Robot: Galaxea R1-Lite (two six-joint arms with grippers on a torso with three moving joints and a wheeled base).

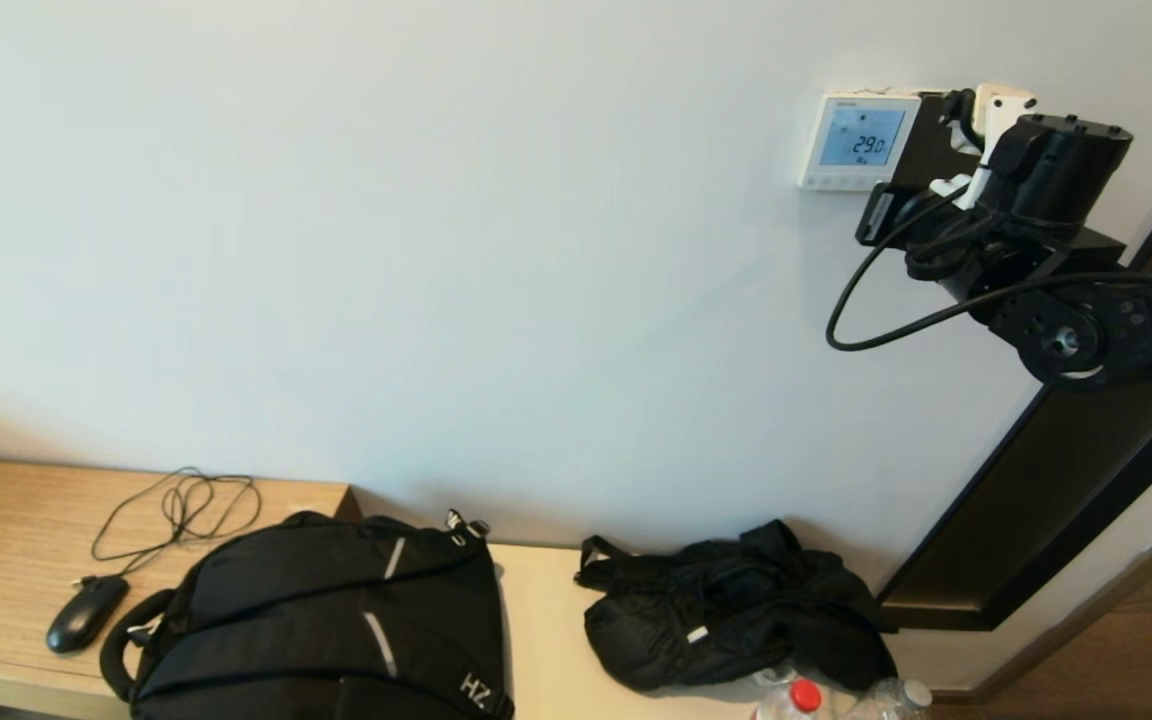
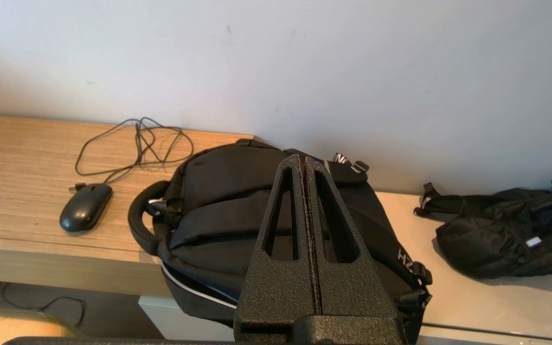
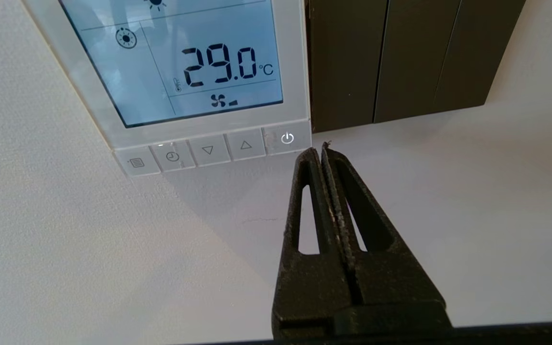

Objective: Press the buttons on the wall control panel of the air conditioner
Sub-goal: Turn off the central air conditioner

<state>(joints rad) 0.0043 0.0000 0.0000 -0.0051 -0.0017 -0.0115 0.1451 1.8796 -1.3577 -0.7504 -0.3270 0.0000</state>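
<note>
Reading 29.0 °C on the lit control panel (image 3: 180, 72), five buttons along its lower edge. Hovering right gripper (image 3: 320, 149) pinched closed, tips just beside the power button (image 3: 287, 139). Idling left gripper (image 2: 303, 160) closed over the backpack (image 2: 218, 211).

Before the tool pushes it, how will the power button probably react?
The power button probably gives only slightly: it sits flush in a flat key row on the wall-fixed control panel. It looks smooth, so the shut right tool may slide off its edge. Light pressure likely suffices.
</note>
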